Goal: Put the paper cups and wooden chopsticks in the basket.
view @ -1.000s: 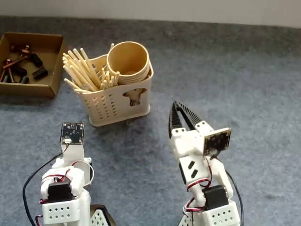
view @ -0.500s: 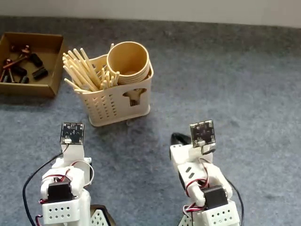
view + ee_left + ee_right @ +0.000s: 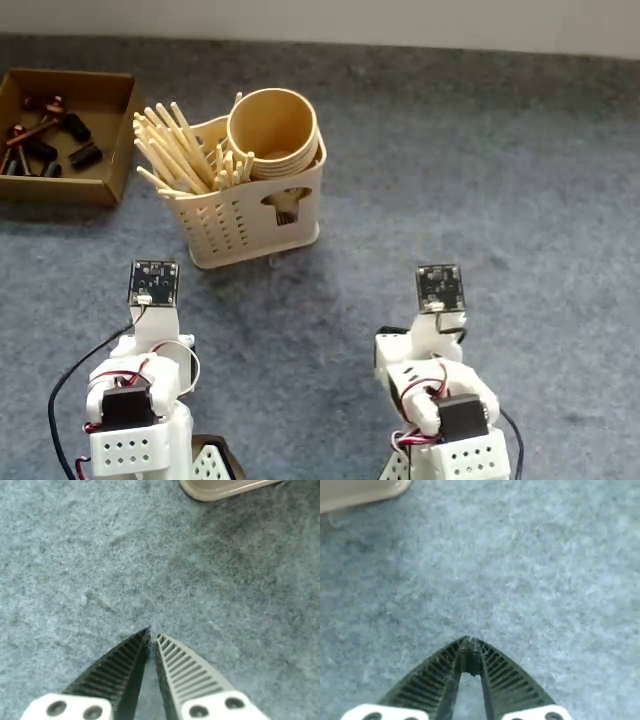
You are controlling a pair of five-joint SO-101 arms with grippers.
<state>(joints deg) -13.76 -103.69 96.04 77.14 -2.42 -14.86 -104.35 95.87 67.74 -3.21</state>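
Note:
A cream slotted basket [image 3: 250,215] stands on the grey carpet at the back left. Stacked paper cups [image 3: 273,128] sit upright in its right half. Several wooden chopsticks [image 3: 178,150] lean out of its left half. Both arms are folded back at the near edge, well short of the basket. My left gripper [image 3: 151,633] is shut and empty, pointing down at bare carpet, with the basket's base [image 3: 225,487] farther ahead. My right gripper [image 3: 468,641] is shut with nothing in it, over carpet, and the basket's base [image 3: 360,492] shows at a corner of its view.
A brown cardboard box [image 3: 95,100] with small dark parts sits at the back left, beside the basket. Grey carpet spreads across the middle and right of the table. A pale wall edge runs along the far side.
The right arm has folded back toward its base, and its gripper, raised a second ago, has tucked under the wrist, still shut. The left arm, basket, cups and chopsticks have not moved.

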